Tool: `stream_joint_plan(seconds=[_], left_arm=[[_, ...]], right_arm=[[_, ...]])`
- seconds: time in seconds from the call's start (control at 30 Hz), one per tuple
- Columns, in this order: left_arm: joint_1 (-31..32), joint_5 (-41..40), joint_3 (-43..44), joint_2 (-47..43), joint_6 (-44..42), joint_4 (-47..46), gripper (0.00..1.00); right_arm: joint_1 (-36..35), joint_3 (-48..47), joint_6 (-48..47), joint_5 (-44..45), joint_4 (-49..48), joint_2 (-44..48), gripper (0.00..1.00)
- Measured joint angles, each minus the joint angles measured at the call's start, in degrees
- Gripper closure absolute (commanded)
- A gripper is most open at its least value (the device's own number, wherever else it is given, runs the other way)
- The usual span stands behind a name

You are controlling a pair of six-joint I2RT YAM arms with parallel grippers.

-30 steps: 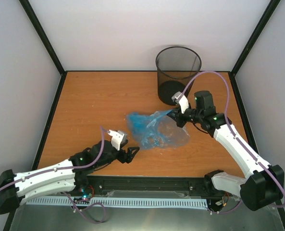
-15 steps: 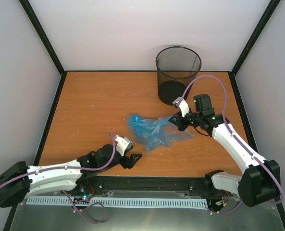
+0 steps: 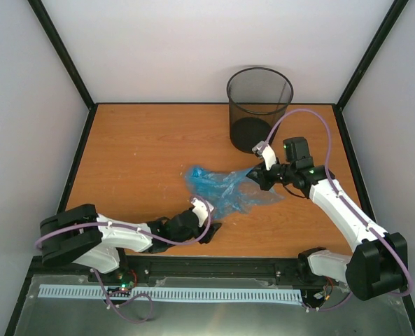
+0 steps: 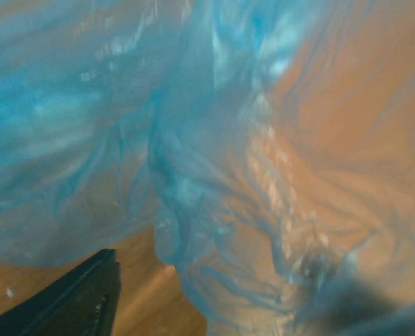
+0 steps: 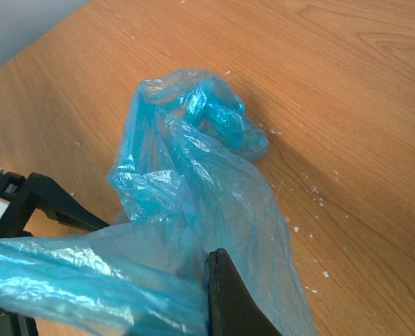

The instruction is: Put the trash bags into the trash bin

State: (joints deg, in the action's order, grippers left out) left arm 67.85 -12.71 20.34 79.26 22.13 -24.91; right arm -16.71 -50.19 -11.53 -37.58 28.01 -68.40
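right gripper (image 3: 252,176) pinches trash bag (image 3: 221,190); left gripper (image 3: 212,228), jaws apart, beside it.

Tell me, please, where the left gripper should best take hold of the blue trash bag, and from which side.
Pinch the gathered ridge of folds at the near edge of the trash bag, coming in low from the near-left side, where the left gripper sits open. Such thin film is probably pinchable only where it bunches up off the table, and the right gripper appears to hold the far end.
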Motion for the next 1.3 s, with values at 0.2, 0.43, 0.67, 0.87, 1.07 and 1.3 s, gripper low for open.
stream_joint_plan(seconds=[0.2, 0.43, 0.67, 0.87, 1.07, 1.3], left_arm=[[0.09, -5.77, 0.35, -0.98, 0.37, -2.89, 0.99], [-0.96, -17.55, 14.56, -15.52, 4.02, 21.16, 0.99], [-1.38, -18.34, 56.43, -21.77, -3.45, 37.51, 0.99], [0.55, -9.92, 67.12, -22.38, -8.72, 34.84, 0.99], [3.15, -5.53, 21.42, -17.29, -0.96, 28.37, 0.99], [15.15, -9.94, 12.81, -22.95, 8.68, 41.4, 0.99]], right_arm=[[0.09, -0.02, -0.02, -0.66, 0.59, 0.0, 0.97], [0.2, -13.09, -0.28, 0.63, 7.1, -4.5, 0.97], [0.37, -59.41, 1.53, -1.2, 14.05, -13.6, 0.97], [0.26, -43.15, 0.9, -4.17, -0.61, 12.46, 0.97], [-1.29, -6.93, -10.91, -3.82, 1.95, 19.21, 0.97], [-1.55, 4.0, -23.26, -7.06, 22.23, 21.99, 0.97]])
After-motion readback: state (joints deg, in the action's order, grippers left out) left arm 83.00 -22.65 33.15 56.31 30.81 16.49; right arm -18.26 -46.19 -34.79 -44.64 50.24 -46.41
